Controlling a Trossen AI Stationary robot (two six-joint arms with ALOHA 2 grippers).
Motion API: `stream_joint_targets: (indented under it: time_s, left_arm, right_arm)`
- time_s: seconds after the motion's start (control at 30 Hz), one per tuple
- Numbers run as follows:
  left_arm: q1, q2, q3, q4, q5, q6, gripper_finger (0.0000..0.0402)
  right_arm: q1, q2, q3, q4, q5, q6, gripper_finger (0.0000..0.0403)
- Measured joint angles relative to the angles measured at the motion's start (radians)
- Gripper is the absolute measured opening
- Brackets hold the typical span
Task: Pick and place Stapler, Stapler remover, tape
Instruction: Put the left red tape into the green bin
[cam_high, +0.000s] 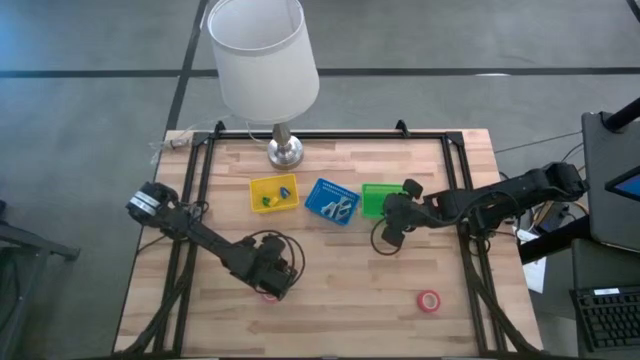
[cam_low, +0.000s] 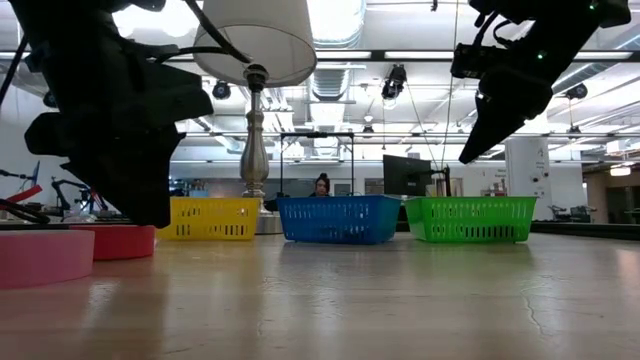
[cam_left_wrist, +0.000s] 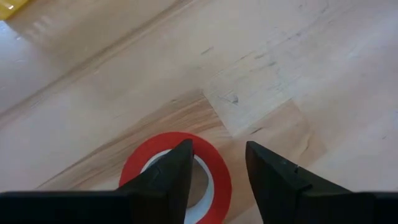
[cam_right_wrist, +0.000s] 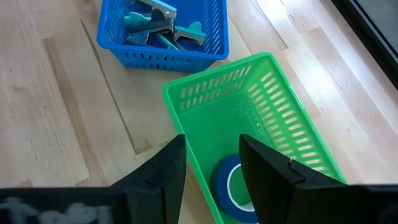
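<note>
My left gripper (cam_high: 272, 287) is open and low over a red tape roll (cam_left_wrist: 217, 177) near the table's near edge. In the left wrist view one finger (cam_left_wrist: 171, 171) stands over the roll's pale centre and the other (cam_left_wrist: 273, 177) outside its ring. My right gripper (cam_right_wrist: 211, 144) is open and empty, raised above the near end of the green basket (cam_right_wrist: 273, 106). A blue tape roll (cam_right_wrist: 227, 186) lies flat on that basket's floor. A second red roll (cam_high: 429, 301) lies flat at near right. The blue basket (cam_right_wrist: 163, 43) holds teal tools.
Yellow (cam_high: 274, 193), blue (cam_high: 332, 201) and green (cam_high: 376, 198) baskets stand in a row mid-table. A lamp (cam_high: 283, 150) stands behind them at the far edge. The low view shows two red rolls (cam_low: 35, 258) at left. Bare wood lies between the two grippers.
</note>
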Motion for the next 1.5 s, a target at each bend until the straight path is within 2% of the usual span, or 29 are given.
stream_joint_targets:
  time_s: [0.2,0.57,0.83,1.13,1.5]
  left_arm:
    - [0.001,0.003,0.032,-0.024,0.025,0.057,0.0154]
    - [-0.001,0.004,0.056,-0.046,0.02,0.01,0.0153]
    - [-0.001,0.003,0.033,-0.046,0.043,-0.085,0.0151]
    - [-0.002,0.006,0.024,-0.041,0.044,-0.101,0.0151]
    - [-0.001,0.016,-0.049,0.062,0.056,-0.099,0.0149]
  right_arm:
    - [0.0,0.0,0.0,0.0,0.0,0.0,0.0141]
    - [0.0,0.0,0.0,0.0,0.0,0.0,0.0146]
    - [0.0,0.0,0.0,0.0,0.0,0.0,0.014]
    - [0.0,0.0,0.0,0.0,0.0,0.0,0.0145]
    - [0.0,0.0,0.0,0.0,0.0,0.0,0.014]
